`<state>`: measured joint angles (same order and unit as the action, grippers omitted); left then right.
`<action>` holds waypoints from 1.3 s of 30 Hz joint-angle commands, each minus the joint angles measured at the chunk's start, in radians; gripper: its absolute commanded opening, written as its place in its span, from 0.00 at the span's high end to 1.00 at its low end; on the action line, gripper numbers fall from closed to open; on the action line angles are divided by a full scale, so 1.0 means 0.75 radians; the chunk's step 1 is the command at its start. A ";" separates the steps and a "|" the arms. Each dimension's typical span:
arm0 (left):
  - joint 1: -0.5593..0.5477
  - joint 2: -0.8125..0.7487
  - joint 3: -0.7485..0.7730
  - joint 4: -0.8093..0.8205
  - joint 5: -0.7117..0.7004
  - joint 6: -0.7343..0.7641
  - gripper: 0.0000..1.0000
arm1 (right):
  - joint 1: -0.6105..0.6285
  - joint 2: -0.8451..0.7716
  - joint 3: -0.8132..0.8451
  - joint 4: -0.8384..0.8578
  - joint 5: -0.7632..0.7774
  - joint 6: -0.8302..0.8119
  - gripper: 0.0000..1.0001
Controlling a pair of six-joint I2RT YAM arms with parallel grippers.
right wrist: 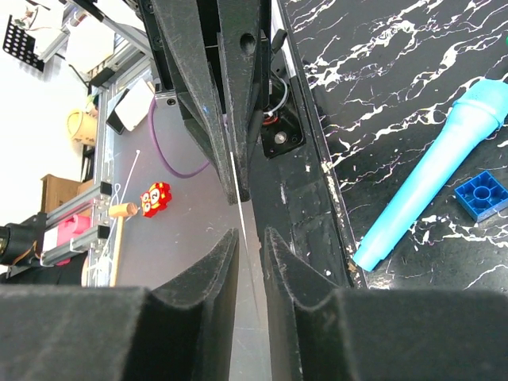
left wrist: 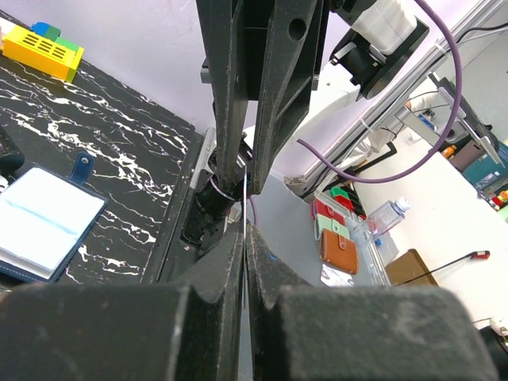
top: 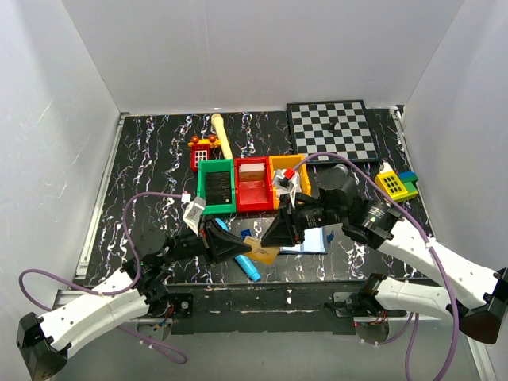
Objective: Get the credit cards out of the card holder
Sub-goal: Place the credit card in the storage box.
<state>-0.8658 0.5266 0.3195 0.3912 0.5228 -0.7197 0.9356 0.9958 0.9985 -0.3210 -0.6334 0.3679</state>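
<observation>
The card holder point(top: 313, 240) lies open on the black marble table, its light blue inside up; the left wrist view has it at the left point(left wrist: 44, 226). My left gripper point(top: 252, 252) is shut on a tan credit card point(top: 266, 255), which is a thin edge-on line between its pads point(left wrist: 244, 186). My right gripper point(top: 266, 238) faces it from the right. In the right wrist view the card's free edge point(right wrist: 236, 190) runs into the narrow gap between the right gripper's point(right wrist: 250, 234) jaws, with space on both sides. The two grippers meet tip to tip above the table's front edge.
Green point(top: 216, 186), red point(top: 254, 184) and yellow point(top: 286, 176) bins stand in a row mid-table. A chessboard point(top: 332, 129) lies at the back right and a yellow toy point(top: 397, 184) at the right. A cyan toy microphone point(right wrist: 429, 198) and a blue brick point(right wrist: 480, 194) lie near the front edge.
</observation>
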 commanded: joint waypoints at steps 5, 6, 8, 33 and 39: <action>0.007 0.006 -0.011 0.037 0.009 -0.010 1.00 | 0.000 0.000 0.045 0.021 -0.039 -0.010 0.82; 0.007 0.008 -0.011 0.035 0.011 -0.010 1.00 | -0.002 0.000 0.043 0.023 -0.037 -0.008 0.82; 0.007 0.010 -0.013 0.037 0.013 -0.010 1.00 | -0.002 0.000 0.043 0.023 -0.031 -0.006 0.82; 0.007 0.040 -0.013 0.016 0.007 -0.006 0.92 | -0.002 -0.025 0.027 0.099 -0.096 0.017 0.99; 0.007 -0.107 0.128 -0.414 -0.306 0.106 0.35 | -0.049 -0.007 0.161 -0.064 -0.033 -0.014 0.99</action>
<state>-0.8658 0.5247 0.3164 0.3206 0.4808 -0.7105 0.9298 0.9924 1.0084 -0.3206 -0.6689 0.3710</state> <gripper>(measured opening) 0.600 0.022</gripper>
